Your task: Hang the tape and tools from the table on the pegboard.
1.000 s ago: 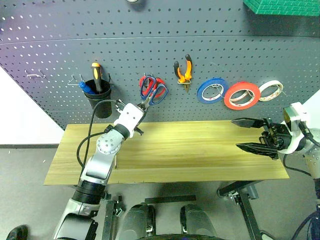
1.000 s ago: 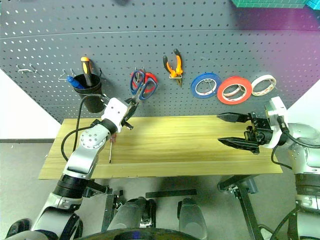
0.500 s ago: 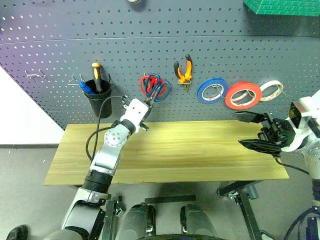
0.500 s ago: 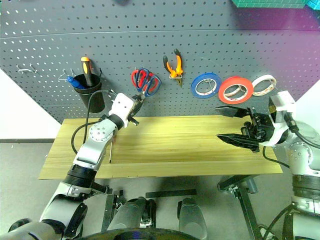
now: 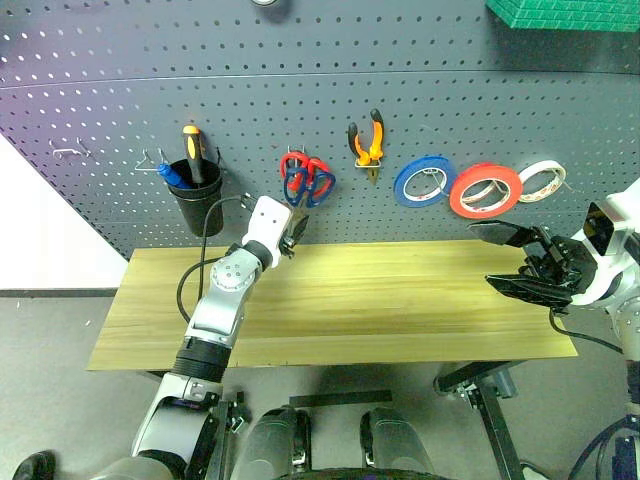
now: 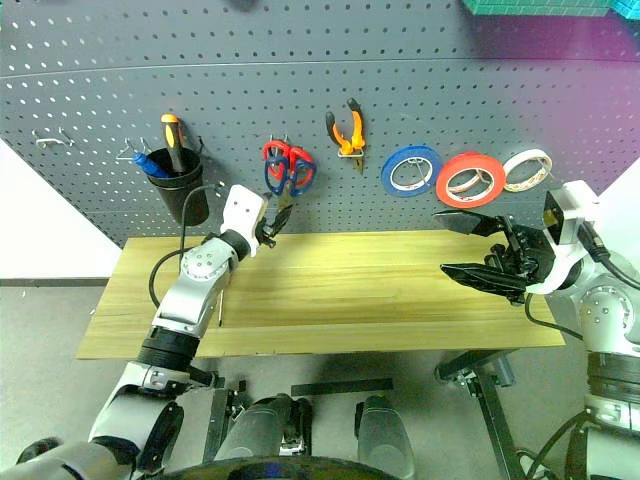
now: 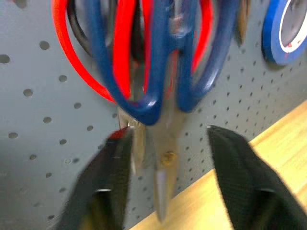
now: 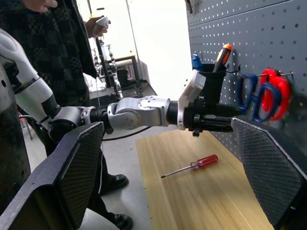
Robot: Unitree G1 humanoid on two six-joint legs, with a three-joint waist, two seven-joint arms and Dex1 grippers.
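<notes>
Currently the pegboard [image 5: 320,60] carries three tape rolls: a blue roll [image 5: 425,181], the bright red tape roll [image 5: 484,190] and a white roll [image 5: 541,180]. Two pairs of scissors [image 5: 306,180], one red-handled and one dark-handled, hang overlapped on one hook, with one orange-handled pliers [image 5: 367,142] to their right. A black cup [image 5: 196,196] holds one yellow-and-black screwdriver [image 5: 192,153]. The left gripper [image 7: 165,187], fingers parted, brackets the hanging scissor blades without touching. The right gripper [image 5: 512,260] hangs wide open and empty over the table's [image 5: 380,300] right end. The right wrist view shows the red-handled screwdriver [image 8: 191,166] lying on the table, and a person [image 8: 48,48] standing beyond.
</notes>
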